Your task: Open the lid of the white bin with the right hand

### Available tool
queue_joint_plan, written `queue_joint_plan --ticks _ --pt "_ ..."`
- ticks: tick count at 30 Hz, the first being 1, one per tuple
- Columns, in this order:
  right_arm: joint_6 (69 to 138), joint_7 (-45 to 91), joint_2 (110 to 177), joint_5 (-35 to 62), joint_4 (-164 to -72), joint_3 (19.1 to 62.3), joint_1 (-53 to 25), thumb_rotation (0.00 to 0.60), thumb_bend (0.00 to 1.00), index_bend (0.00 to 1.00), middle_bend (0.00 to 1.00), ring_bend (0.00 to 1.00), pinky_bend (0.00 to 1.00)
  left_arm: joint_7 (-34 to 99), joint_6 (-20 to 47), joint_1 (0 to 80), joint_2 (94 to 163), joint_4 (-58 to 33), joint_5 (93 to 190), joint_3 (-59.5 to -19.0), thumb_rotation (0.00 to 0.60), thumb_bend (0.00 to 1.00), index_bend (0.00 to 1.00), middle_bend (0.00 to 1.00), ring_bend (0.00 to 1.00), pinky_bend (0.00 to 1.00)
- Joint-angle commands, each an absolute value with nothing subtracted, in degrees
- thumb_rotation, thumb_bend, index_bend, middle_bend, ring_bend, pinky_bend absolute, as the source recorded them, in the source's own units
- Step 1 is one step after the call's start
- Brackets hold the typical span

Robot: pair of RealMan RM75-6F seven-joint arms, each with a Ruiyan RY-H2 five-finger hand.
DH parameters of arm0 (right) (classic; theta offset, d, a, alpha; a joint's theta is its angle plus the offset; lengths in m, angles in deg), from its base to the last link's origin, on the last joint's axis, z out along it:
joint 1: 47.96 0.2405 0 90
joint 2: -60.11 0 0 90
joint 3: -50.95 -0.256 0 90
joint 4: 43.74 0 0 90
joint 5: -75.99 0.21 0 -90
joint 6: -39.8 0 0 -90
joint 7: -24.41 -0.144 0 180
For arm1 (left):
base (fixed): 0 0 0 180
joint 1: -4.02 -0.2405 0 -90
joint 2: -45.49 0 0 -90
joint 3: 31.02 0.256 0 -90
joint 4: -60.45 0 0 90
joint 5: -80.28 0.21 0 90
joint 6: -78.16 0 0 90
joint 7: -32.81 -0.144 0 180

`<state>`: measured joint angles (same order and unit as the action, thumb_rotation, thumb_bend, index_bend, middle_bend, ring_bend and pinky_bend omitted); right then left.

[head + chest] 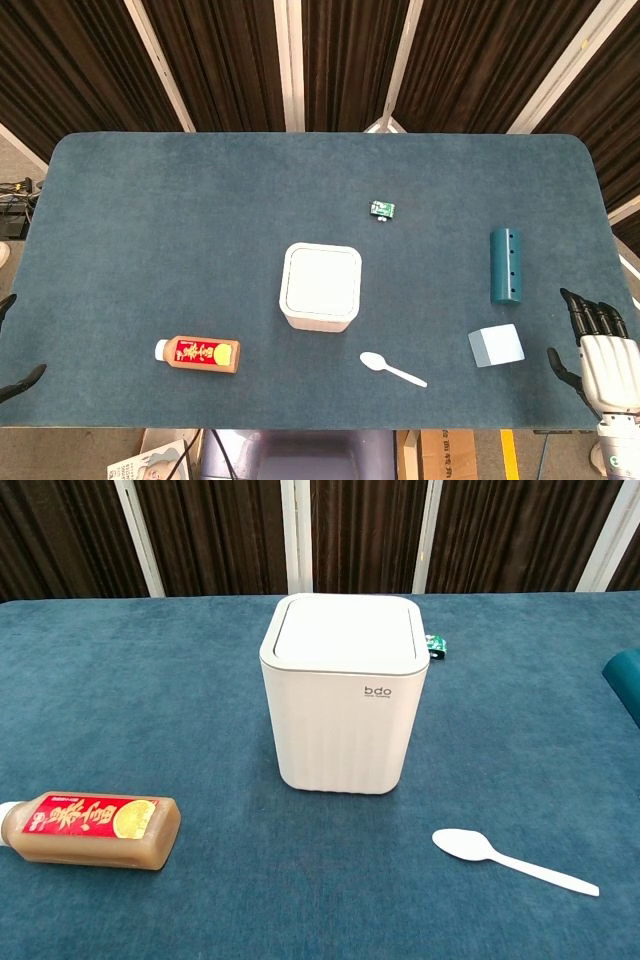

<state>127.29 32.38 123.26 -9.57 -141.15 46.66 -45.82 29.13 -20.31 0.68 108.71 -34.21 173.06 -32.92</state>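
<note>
The white bin (pixel 320 287) (pixel 345 705) stands upright near the middle of the table, its flat lid (pixel 346 633) down. My right hand (pixel 602 352) hangs at the table's right front edge, far right of the bin, fingers spread and holding nothing. Only dark fingertips (pixel 22 381) of my left hand show at the left edge of the head view, apart and empty. Neither hand appears in the chest view.
A tea bottle (pixel 198 354) (pixel 88 830) lies front left of the bin. A white spoon (pixel 392 369) (pixel 514 861) lies front right. A pale blue cube (pixel 496 345) and a teal cylinder (pixel 504 265) sit between the bin and my right hand. A small green packet (pixel 383 209) lies behind.
</note>
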Motion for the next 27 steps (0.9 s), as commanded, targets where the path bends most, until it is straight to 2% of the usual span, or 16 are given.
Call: queue_joint_plan --ticks 1,4,7,9,11,14,16,21,23,27 --pt "127.91 31.52 123.0 -11.29 -141.99 46.84 -45.65 0.6 0.34 0.06 0.16 0.2 0.15 29.59 -20.62 0.73 108.76 -34.1 173.3 -33.08 0.6 0.0 0.1 0.0 0.0 0.0" --pt "126.95 29.38 121.6 -13.24 -143.63 47.12 -44.7 0.6 0.34 0.06 0.21 0.28 0.2 29.76 -20.79 0.9 109.04 -33.85 173.86 -33.12 0.6 0.0 0.1 0.0 0.0 0.0" --pt "124.78 27.91 118.89 -14.61 -145.88 46.71 -42.8 0.6 0.34 0.06 0.35 0.43 0.29 29.37 -20.51 0.96 109.23 -33.95 173.75 -33.05 0.6 0.0 0.1 0.0 0.0 0.0" --pt "123.33 27.51 117.15 -15.16 -147.52 46.06 -41.37 0.6 0.34 0.06 0.47 0.57 0.42 28.92 -20.38 0.95 109.31 -34.02 173.58 -33.06 0.6 0.0 0.1 0.0 0.0 0.0" --pt "122.02 27.68 115.7 -15.51 -149.04 45.31 -39.98 0.6 0.34 0.06 0.57 0.67 0.53 28.62 -20.37 0.88 109.31 -34.16 173.48 -33.03 0.6 0.0 0.1 0.0 0.0 0.0" --pt "119.31 27.62 114.18 -15.72 -151.35 44.38 -37.66 0.6 0.35 0.06 0.67 0.77 0.64 28.38 -20.21 0.85 109.28 -34.37 173.14 -33.08 0.6 0.0 0.1 0.0 0.0 0.0" --pt "117.42 27.93 113.47 -15.68 -152.66 43.95 -36.24 0.6 0.4 0.06 0.71 0.8 0.67 28.28 -20.01 0.88 109.24 -34.51 172.85 -33.13 0.6 0.0 0.1 0.0 0.0 0.0" --pt "111.88 30.05 112.67 -15.67 -155.7 43.58 -32.61 0.6 0.61 0.06 0.77 0.85 0.67 28.2 -20.55 0.83 109.33 -34.5 173.17 -33.31 0.6 0.0 0.1 0.0 0.0 0.0" --pt "109.57 30.31 112.49 -15.97 -156.48 43.64 -31.19 0.6 0.66 0.06 0.79 0.86 0.67 28.24 -21.07 0.77 109.51 -34.33 173.53 -33.41 0.6 0.0 0.1 0.0 0.0 0.0" --pt "104.19 29.52 112.06 -16.93 -157.61 43.82 -27.68 0.6 0.69 0.06 0.79 0.86 0.67 28.55 -22.37 0.63 110.19 -33.69 173.87 -33.96 0.6 0.0 0.1 0.0 0.0 0.0"
